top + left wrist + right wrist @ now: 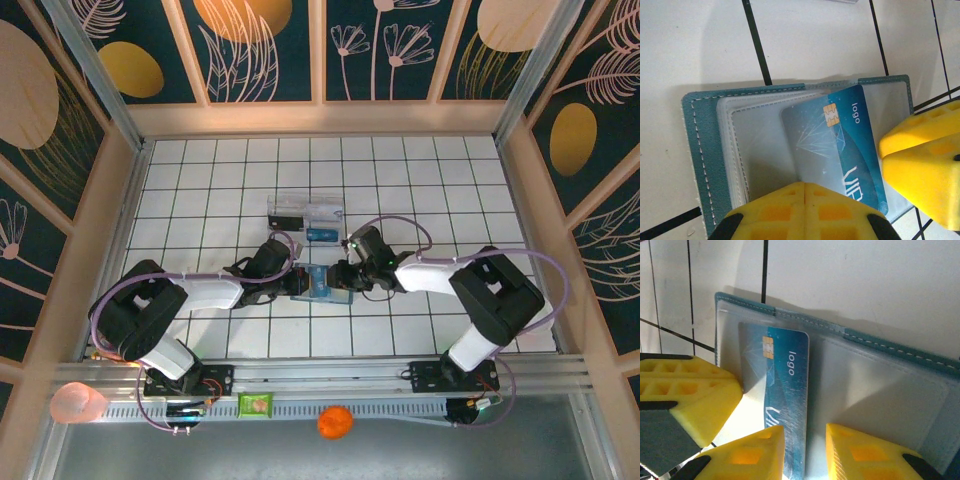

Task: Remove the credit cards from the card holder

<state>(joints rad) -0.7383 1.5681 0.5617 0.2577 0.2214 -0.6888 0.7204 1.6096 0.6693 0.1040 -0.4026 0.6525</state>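
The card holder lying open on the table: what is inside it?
A blue card with a gold chip lies among the clear sleeves of the card holder. The left hand and right hand cover its lower end; whether more cards lie beneath cannot be seen.

White-shelled, black-jointed arms (430, 275), looping lilac cables (200, 275), blocky yellow fingers (790, 210) with moulded square pockets.

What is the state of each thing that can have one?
Dark teal folding card holder: open, lying flat.
Bright blue plastic credit card: askew in the open holder.
Left gripper: shut, at the holder's edge.
Right gripper: slightly open over the card's end.
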